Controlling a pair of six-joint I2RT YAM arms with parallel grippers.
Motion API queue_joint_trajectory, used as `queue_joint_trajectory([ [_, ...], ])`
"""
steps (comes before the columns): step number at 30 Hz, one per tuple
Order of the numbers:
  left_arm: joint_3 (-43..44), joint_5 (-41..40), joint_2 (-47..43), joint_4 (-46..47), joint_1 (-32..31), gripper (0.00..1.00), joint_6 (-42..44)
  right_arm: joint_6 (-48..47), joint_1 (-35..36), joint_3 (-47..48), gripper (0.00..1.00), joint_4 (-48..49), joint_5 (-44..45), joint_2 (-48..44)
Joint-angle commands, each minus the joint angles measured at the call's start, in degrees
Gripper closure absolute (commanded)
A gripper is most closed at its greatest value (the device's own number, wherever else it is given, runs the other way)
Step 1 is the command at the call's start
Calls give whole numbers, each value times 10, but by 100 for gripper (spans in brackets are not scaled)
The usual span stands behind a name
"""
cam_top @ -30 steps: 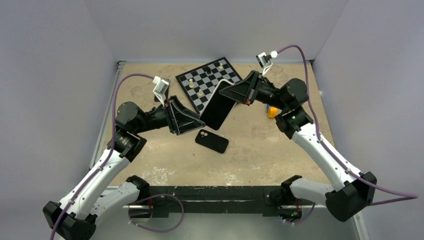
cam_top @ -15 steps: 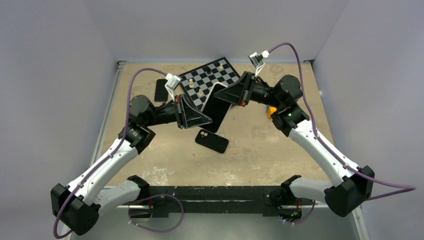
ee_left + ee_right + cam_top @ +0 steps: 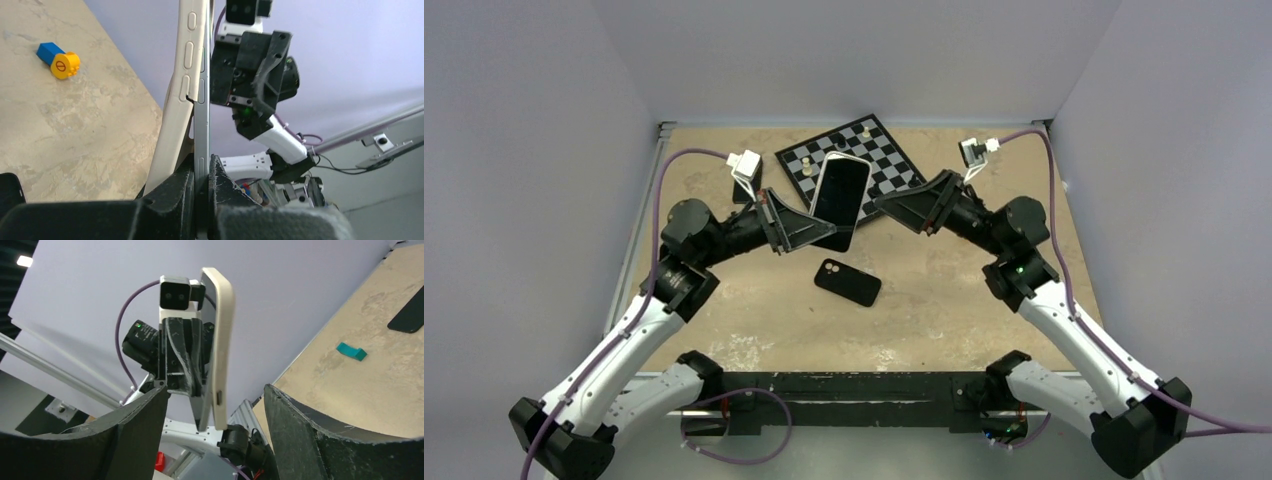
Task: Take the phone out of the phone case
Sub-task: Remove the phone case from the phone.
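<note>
Left gripper point(image 3: 829, 236) clamps the low end of the slick, silver-edged black-glass phone point(image 3: 841, 195) above the checkered chessboard point(image 3: 884, 150), right gripper point(image 3: 881, 203) gaping empty; its bendy cream case point(image 3: 175, 95) should peel from the sprung edge.

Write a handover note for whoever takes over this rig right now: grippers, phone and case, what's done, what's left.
Left gripper: shut on the slim silver-edged phone with the black glass screen, held in the air.
Right gripper: open, close beside the phone, not touching it.
Cream-white rounded phone case: still on the phone, but gaping from its silver edge near the left fingers.
Thin matte black rectangular shell: flat on the table, apart from both arms.
Done: case seems partly peeled. Left: pull it fully off.
</note>
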Motion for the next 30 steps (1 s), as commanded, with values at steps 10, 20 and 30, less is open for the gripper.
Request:
queue_joint_trajectory([
  [10,-9,-118,-46,80,15,100,-141,55,74,-65,56,188,18,30],
  [20,-26,-106,-32,138,15,100,-177,69,99,-55,62,237,4,89],
  [30,-31,-109,-36,143,15,100,-180,70,106,-78,61,260,12,92],
])
